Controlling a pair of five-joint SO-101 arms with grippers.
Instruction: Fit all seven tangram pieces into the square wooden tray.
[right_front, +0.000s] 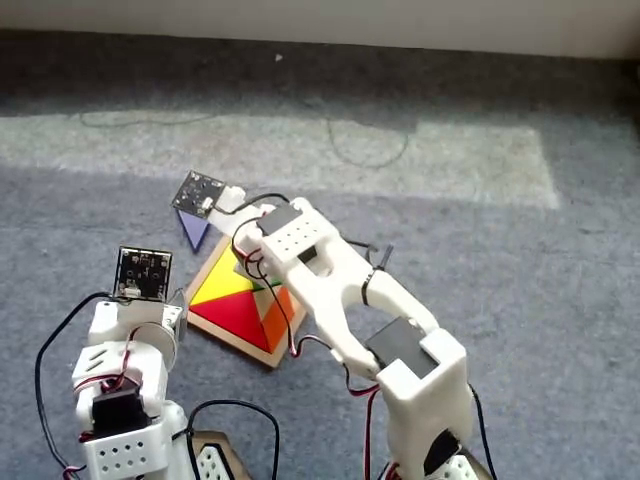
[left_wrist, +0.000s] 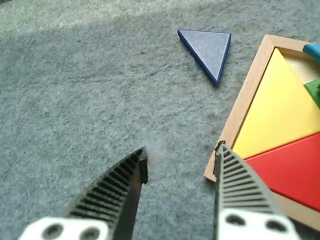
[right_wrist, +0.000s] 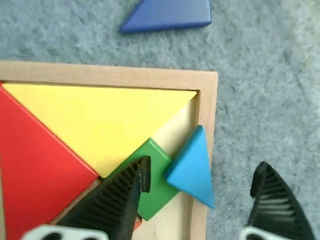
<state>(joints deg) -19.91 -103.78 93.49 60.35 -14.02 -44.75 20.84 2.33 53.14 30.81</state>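
Observation:
The square wooden tray (right_front: 262, 352) (right_wrist: 207, 100) (left_wrist: 245, 100) lies on grey carpet. It holds a yellow triangle (right_wrist: 100, 120) (left_wrist: 280, 110), a red triangle (right_wrist: 35, 170) (left_wrist: 295, 170), a green square (right_wrist: 152, 180) and an orange piece (right_front: 283, 300). A light blue triangle (right_wrist: 192, 167) lies askew, its edge over the tray's rim, between the fingers of my open right gripper (right_wrist: 202, 175). A dark blue triangle (left_wrist: 207, 47) (right_wrist: 167, 14) (right_front: 193, 230) lies on the carpet just outside the tray. My left gripper (left_wrist: 180, 160) is open over bare carpet beside a tray corner.
The right arm's white body (right_front: 330, 280) stretches across the tray and hides much of it from above. Thin cables (right_front: 370, 150) lie on the carpet farther back. Open carpet surrounds the tray.

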